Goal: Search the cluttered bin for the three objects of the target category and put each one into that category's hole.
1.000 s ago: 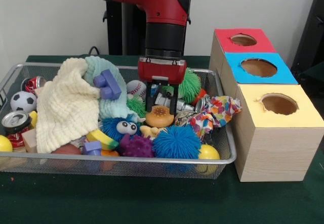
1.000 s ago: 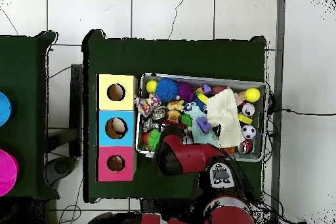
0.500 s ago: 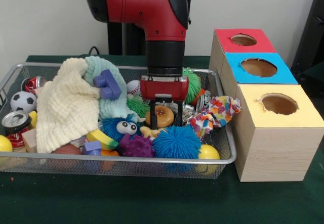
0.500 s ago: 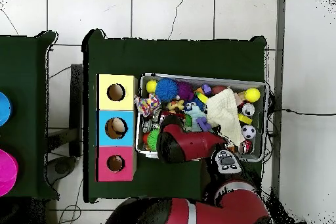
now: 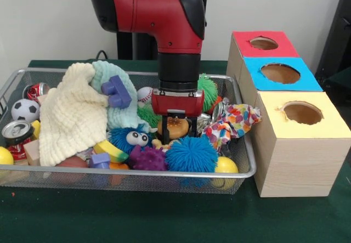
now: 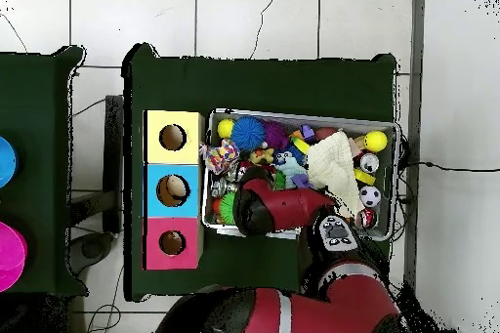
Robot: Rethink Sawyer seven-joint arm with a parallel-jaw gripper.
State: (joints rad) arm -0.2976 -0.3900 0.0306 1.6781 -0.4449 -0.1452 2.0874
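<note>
- The little toy burger (image 5: 176, 127) sits in the middle of the wire bin (image 5: 244, 160), just behind the two black fingers of the gripper (image 5: 178, 135).
- The fingers are down in front of the burger, one across its face, and the burger rests on the pile of toys. The fingers are not squeezing it yet.
- Just in front of the gripper is a fuzzy blue ball (image 5: 191, 154), with a bumpy purple ball (image 5: 148, 158) next to it.
- Beside that is a blue furry toy with big eyes (image 5: 130, 138).
- Behind the gripper a spiky green ball (image 5: 207, 91) and a baseball (image 5: 146, 95) peek out.
- On one side lies a colorful spotted cloth (image 5: 235, 121). On the other side a cream cloth (image 5: 71, 114) is heaped up, with a purple block (image 5: 116, 91) on the light blue cloth beside it.
- Past the spotted cloth, outside the bin, stands a box with a yellow hole (image 5: 302, 112), a blue hole (image 5: 280, 73) and a red hole (image 5: 264, 43).
- From above, the red arm (image 6: 278, 208) covers the burger.
</note>
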